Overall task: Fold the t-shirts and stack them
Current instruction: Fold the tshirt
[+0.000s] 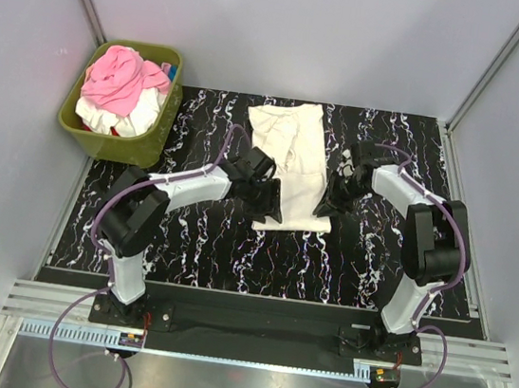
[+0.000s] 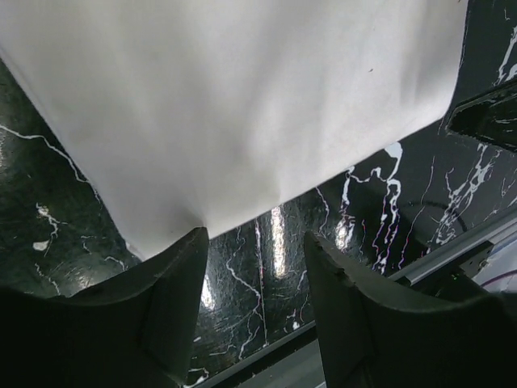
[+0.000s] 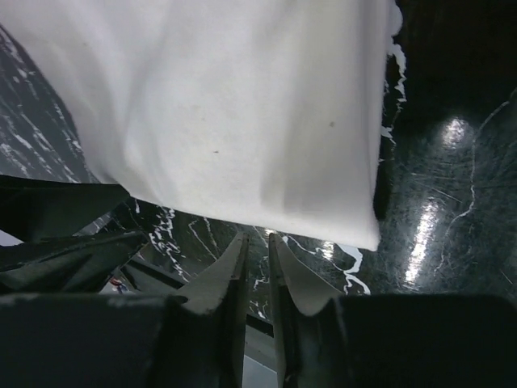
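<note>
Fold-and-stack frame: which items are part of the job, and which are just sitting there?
Job:
- cream t-shirt, on the table between the arms
- pink shirt, bunched in the basket
- white shirt, under the pink one

Just there:
- olive-green basket
- black marbled table

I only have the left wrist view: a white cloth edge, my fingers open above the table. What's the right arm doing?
Observer: The right gripper is by the shirt's right edge, near end. Its fingers are almost shut, with nothing between them.
Operator: How's the shirt lying?
Observer: Folded into a long strip, running far to near.
Operator: Any more shirts?
Observer: Yes, a pink shirt and a white shirt heaped in the basket, far left.
</note>
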Controlling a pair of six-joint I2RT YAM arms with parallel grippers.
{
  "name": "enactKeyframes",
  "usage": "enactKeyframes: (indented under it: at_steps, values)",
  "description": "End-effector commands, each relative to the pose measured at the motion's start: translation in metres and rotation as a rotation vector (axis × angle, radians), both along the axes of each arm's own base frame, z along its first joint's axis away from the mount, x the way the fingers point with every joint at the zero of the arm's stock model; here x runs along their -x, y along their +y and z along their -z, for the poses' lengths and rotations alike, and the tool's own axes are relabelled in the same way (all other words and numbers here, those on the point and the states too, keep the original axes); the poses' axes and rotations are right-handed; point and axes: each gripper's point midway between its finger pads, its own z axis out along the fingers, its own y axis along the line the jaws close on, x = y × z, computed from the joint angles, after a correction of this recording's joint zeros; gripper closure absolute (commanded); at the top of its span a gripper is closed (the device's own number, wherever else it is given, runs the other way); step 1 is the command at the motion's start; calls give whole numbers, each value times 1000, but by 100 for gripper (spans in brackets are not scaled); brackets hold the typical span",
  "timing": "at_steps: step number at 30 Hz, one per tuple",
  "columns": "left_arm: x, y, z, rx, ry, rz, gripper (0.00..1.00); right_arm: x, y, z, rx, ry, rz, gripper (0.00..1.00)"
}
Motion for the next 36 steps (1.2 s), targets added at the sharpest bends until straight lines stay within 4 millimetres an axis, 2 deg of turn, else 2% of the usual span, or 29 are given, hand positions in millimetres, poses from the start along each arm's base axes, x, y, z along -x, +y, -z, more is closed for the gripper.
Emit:
enactKeyframes:
  at_steps: [1,4,10,14,17,18,19,20,21,22,23,25,27,31,36]
  values:
    - [2,-6,8,55,-9,-16,45,5,-11,8,66,-32,-17,78]
    - [11,2,24,31,18,-21,46,15,-29,26,168,0,-6,80]
    - [22,19,42,-32,28,-18,47,36,-47,56,256,79,25,81]
    - [29,39,48,-122,20,-2,48,46,-53,57,286,93,44,81]
    - [30,55,40,-195,-8,8,48,51,-63,48,333,87,57,82]
    - [23,63,34,-247,-51,-10,48,50,-66,39,343,62,70,77]
    - [26,74,23,-287,-63,-15,48,53,-71,35,364,55,76,68]
    - [25,80,17,-324,-94,-16,45,53,-72,24,360,22,88,56]
    - [20,90,9,-367,-136,-40,40,57,-73,21,360,21,93,37]
    - [21,94,-3,-364,-154,-52,36,58,-71,17,344,10,94,33]
    - [21,96,-9,-359,-169,-58,30,60,-68,11,322,-3,95,29]
    - [23,92,-23,-299,-204,-68,28,60,-56,5,245,-20,84,24]
    - [28,85,-27,-232,-207,-68,25,59,-47,2,191,-40,72,23]
    - [26,70,-22,-107,-218,-83,26,55,-35,2,123,-41,54,23]
    - [25,63,5,-72,-170,-111,32,39,-32,11,133,-49,38,25]
